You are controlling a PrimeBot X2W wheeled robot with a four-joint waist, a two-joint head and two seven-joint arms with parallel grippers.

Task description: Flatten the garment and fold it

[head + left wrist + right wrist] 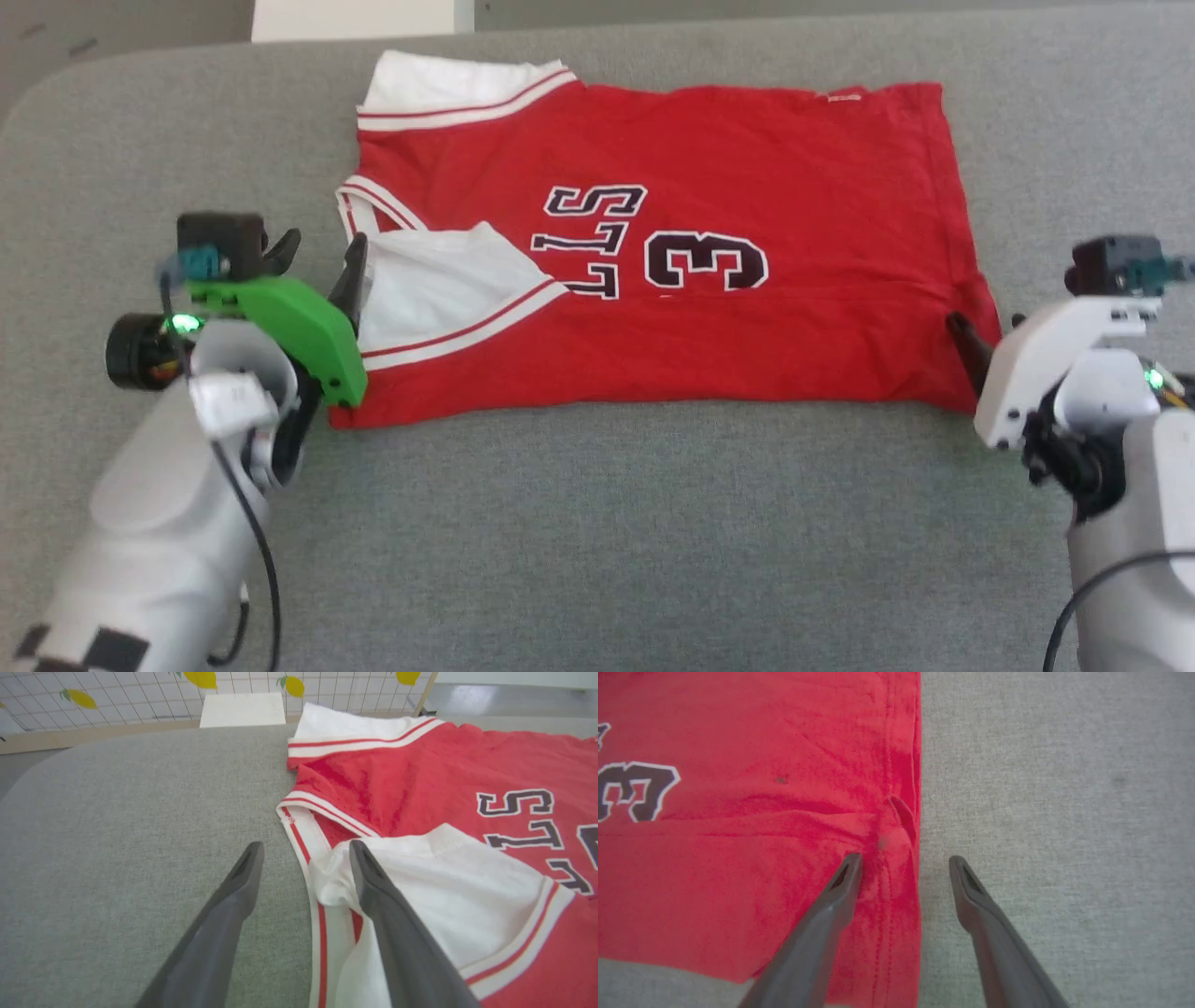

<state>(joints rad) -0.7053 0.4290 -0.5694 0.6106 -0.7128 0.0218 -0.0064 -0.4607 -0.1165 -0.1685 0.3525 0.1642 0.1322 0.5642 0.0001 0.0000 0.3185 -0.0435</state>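
Note:
The garment, a red jersey with black-white lettering, lies sideways on the grey table with its collar to the left. Its near part is folded over, so a white sleeve rests on the chest. My left gripper stands open at the collar end. In the left wrist view the left gripper straddles the collar trim, one finger on the white sleeve and the other over bare table. My right gripper is open at the hem's near corner. The right gripper straddles the hem edge of the garment.
A white box sits past the table's far edge, and the left wrist view shows the same box in front of a wire grid with yellow lemon shapes. The table's far left corner is rounded. Bare grey cloth stretches along the near side.

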